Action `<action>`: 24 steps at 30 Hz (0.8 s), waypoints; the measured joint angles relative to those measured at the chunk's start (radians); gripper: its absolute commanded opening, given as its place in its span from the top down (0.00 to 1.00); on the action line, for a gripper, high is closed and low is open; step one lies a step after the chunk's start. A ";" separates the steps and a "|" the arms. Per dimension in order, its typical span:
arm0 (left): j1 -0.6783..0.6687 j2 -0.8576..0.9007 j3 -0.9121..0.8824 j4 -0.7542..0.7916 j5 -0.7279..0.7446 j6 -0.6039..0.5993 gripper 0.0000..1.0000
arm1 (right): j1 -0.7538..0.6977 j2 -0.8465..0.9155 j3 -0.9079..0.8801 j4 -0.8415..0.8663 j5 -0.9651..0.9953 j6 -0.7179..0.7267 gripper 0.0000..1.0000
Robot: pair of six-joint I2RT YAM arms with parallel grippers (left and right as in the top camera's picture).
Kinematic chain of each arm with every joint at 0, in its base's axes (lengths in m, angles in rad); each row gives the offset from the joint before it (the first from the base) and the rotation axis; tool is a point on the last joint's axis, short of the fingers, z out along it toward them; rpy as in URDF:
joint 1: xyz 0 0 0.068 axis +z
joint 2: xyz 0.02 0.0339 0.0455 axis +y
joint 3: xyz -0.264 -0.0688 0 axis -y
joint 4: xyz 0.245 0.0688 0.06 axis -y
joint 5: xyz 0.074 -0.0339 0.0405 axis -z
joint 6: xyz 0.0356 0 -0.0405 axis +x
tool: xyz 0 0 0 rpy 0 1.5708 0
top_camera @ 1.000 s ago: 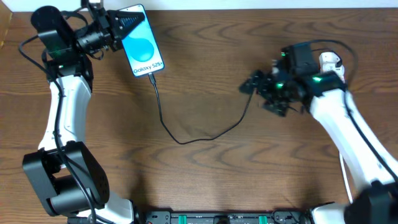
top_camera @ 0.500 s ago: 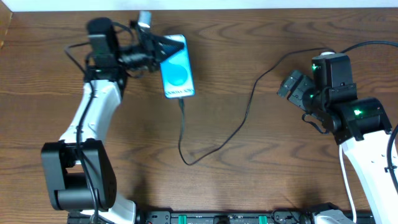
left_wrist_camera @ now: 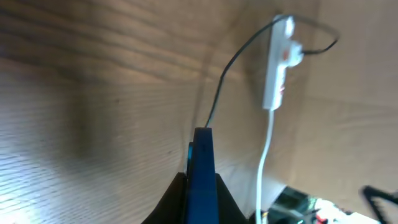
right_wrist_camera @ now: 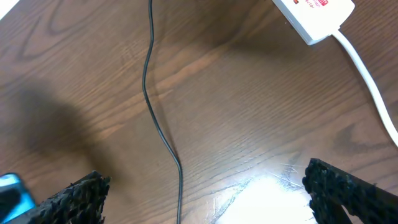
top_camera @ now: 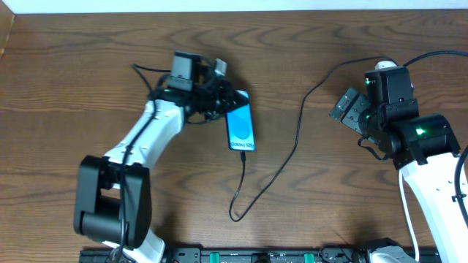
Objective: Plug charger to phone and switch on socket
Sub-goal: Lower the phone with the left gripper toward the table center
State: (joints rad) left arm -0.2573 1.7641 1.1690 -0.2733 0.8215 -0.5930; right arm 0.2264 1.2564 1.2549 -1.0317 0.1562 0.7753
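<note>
nearest the robot's base, the charger (top_camera: 244,168) makes a slack loop on the brown wooden worktop (top_camera: 88,73). one leg of the loop climbs to the near end of the phone (top_camera: 240,126), where the cable meets the phone's edge. the other leg swings right and away toward the far side. the phone sits around the middle of the worktop with its blue screen showing. the left end effector (top_camera: 228,107) is clamped on the phone's far end, and the left wrist view shows the blue slab edge-on in its grip. whether the phone rests on the wood i cannot tell. farther right, the right end effector (top_camera: 352,109) hangs over bare wood, spread wide apart and holding nothing. just beyond it lies the white socket (right_wrist_camera: 314,15), red marks on top, its white cord (right_wrist_camera: 367,81) trailing off.
</note>
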 measured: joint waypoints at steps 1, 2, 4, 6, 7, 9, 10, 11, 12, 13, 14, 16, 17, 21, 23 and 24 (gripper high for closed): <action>-0.017 0.007 0.000 0.000 -0.013 0.005 0.92 | 0.000 0.000 0.000 0.000 0.001 0.000 0.01; -0.035 0.015 0.000 0.000 -0.023 0.011 0.92 | 0.000 0.000 0.000 0.000 0.002 0.000 0.01; -0.072 0.035 0.000 -0.001 -0.047 0.019 0.92 | 0.000 0.000 0.000 -0.001 0.002 0.000 0.01; -0.105 0.060 0.000 -0.001 -0.070 0.022 0.93 | 0.000 0.000 0.000 -0.005 0.002 0.000 0.01; -0.120 0.072 0.000 -0.002 -0.082 0.022 0.92 | 0.000 0.000 0.000 -0.008 0.002 0.000 0.01; -0.138 0.094 0.000 -0.002 -0.103 0.022 0.93 | 0.000 0.000 0.000 -0.014 0.002 0.000 0.01; -0.143 0.101 0.000 -0.003 -0.113 0.022 0.93 | 0.000 0.000 0.000 -0.018 0.002 0.000 0.01; -0.146 0.107 0.000 -0.004 -0.124 0.022 0.93 | 0.000 0.000 0.000 -0.019 0.002 0.000 0.01; -0.146 0.111 0.000 -0.003 -0.130 0.022 0.92 | 0.000 0.000 0.000 -0.019 0.002 0.000 0.01; -0.146 0.114 0.000 -0.002 -0.138 0.022 0.93 | 0.000 0.000 0.000 -0.019 0.002 0.000 0.01; -0.146 0.116 0.000 0.003 -0.145 0.022 0.93 | 0.000 0.000 0.000 -0.019 0.002 0.000 0.01; -0.146 0.117 0.000 0.019 -0.155 0.022 0.93 | 0.000 0.000 0.000 -0.019 0.002 0.000 0.01; -0.146 0.117 0.000 0.027 -0.164 0.022 0.92 | 0.000 0.000 0.000 -0.019 0.002 0.000 0.01; -0.153 0.130 0.000 0.057 -0.200 0.021 0.93 | 0.000 0.000 0.000 -0.019 0.002 0.000 0.01; -0.159 0.143 0.000 0.076 -0.211 0.017 0.93 | 0.000 0.000 0.000 -0.019 0.002 0.000 0.01; -0.164 0.151 0.000 0.088 -0.217 0.013 0.93 | 0.000 0.000 0.000 -0.019 0.002 0.000 0.01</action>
State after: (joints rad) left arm -0.4217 1.9156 1.1690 -0.1856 0.6048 -0.5800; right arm 0.2264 1.2564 1.2549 -1.0508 0.1581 0.7753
